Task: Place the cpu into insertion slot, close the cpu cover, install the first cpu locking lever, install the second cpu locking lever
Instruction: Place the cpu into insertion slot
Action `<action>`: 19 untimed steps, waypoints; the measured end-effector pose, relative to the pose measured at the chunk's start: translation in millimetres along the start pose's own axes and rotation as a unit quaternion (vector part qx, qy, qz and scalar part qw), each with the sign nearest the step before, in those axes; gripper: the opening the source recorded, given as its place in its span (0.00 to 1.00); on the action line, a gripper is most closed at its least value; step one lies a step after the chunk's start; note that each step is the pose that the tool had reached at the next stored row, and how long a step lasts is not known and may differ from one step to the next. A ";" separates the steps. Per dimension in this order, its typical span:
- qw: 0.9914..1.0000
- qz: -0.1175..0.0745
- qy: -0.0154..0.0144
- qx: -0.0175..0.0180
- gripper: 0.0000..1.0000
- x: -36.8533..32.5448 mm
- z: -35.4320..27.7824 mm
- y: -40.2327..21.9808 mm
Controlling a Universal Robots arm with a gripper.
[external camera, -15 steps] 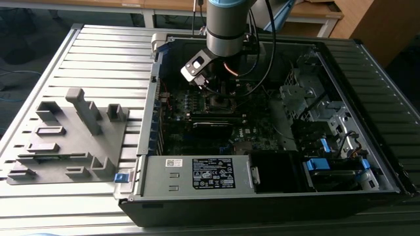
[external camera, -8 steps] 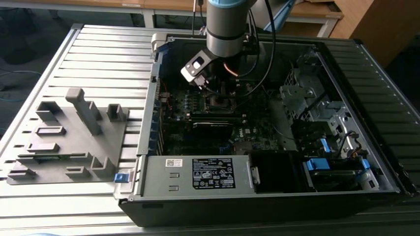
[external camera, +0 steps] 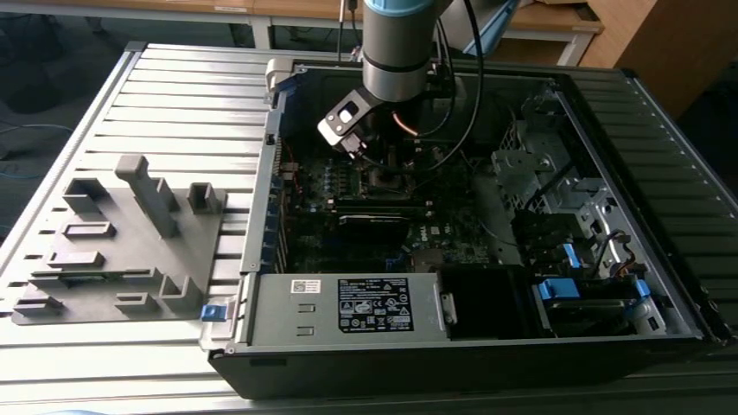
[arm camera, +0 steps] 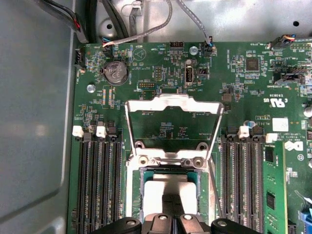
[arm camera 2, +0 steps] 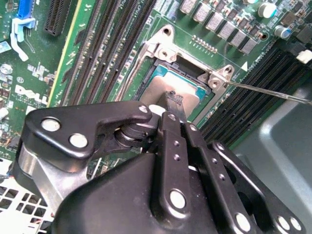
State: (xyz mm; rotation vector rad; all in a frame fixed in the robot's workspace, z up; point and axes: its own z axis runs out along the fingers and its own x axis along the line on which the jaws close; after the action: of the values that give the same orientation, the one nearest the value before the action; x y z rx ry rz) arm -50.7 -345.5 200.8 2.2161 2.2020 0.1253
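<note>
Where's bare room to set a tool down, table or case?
Free: slatted table between the grey fixture and the table's far edge, up to the case wall, at the exterior view's left. Crowded: inside the case, cables and the claw over the cpu.

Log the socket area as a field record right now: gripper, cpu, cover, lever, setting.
cpu: silver top up, lying within the socket
cpu cover: open, folded back off the socket
gripper: directly over the socket, tip at the cpu
locking lever: thin rod sticking out past the socket corner
setting: open computer case
</note>
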 end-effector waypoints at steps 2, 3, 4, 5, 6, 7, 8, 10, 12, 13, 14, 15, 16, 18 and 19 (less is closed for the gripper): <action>1.000 0.000 0.000 0.000 0.11 0.0 0.8 0.0; 1.000 0.000 0.000 0.000 0.11 -0.1 1.0 -0.1; 1.000 0.000 0.000 0.000 0.11 -0.1 1.0 -0.1; 1.000 0.000 0.000 0.000 0.11 -0.1 1.0 -0.1; 1.000 0.000 0.000 0.000 0.11 -0.1 1.1 -0.1; 1.000 0.000 0.000 0.000 0.11 -0.1 1.2 -0.1; 1.000 0.000 0.000 0.000 0.11 -0.1 1.3 -0.1; 1.000 0.000 0.000 0.000 0.11 -0.1 1.3 -0.1; 1.000 0.000 0.000 0.000 0.11 -0.1 1.3 -0.1; 1.000 0.000 0.000 0.000 0.11 -0.1 1.4 -0.1; 1.000 0.000 0.000 0.000 0.11 -0.1 1.4 -0.1; 1.000 0.000 0.000 0.000 0.11 -0.1 1.4 -0.1; 1.000 0.000 0.000 0.000 0.11 -0.1 1.4 -0.1; 1.000 0.000 0.000 0.000 0.11 -0.1 1.5 -0.1; 1.000 0.000 0.000 0.000 0.11 -0.1 1.5 -0.1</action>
State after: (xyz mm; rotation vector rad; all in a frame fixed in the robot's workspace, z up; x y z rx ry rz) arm -50.8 -345.5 199.3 2.2162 2.2019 0.1252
